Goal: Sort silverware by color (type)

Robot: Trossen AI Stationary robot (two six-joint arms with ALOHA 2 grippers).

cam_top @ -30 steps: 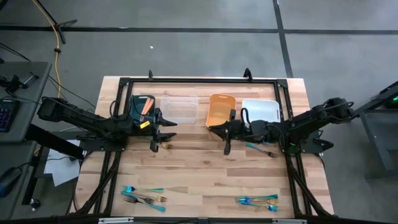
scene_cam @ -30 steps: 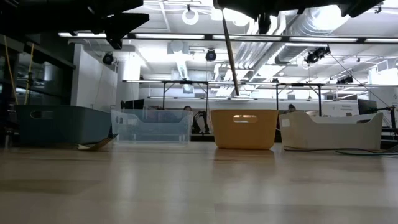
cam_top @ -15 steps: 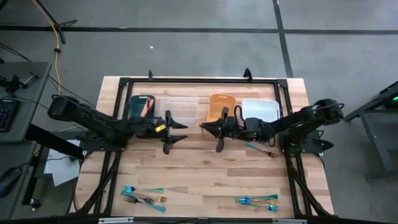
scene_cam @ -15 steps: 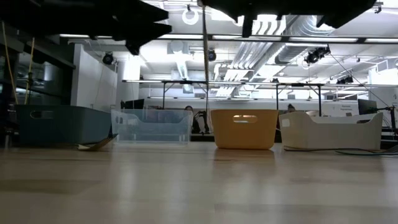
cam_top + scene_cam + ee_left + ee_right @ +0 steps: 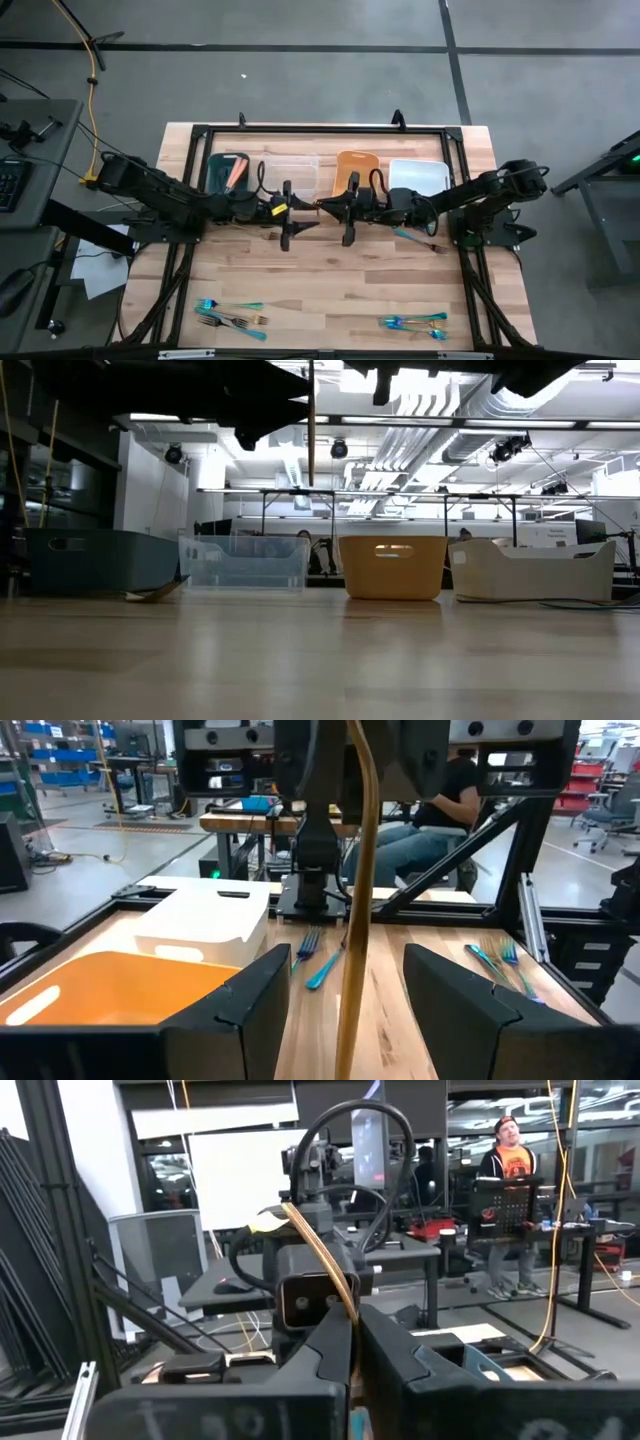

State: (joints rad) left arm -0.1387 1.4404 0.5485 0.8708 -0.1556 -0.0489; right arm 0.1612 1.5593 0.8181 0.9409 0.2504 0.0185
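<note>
Above the desk (image 5: 330, 280) both arms have swung together: right gripper (image 5: 322, 206) clamps a gold utensil (image 5: 352, 890) between the left gripper (image 5: 300, 207)'s open jaws, handover imminent

A robotics lab or industrial workshop. A wooden worktable (image 5: 330, 280) with a black metal frame (image 5: 320, 130) is standing on a grey concrete floor (image 5: 300, 60). Exposed ducts (image 5: 500, 405) and strip lights are running across the open ceiling. Further workbenches (image 5: 300, 495), blue storage bins (image 5: 60, 732) on shelving and cables are filling the background, where a seated person (image 5: 440, 805) and a standing person (image 5: 510, 1155) are working.
</note>
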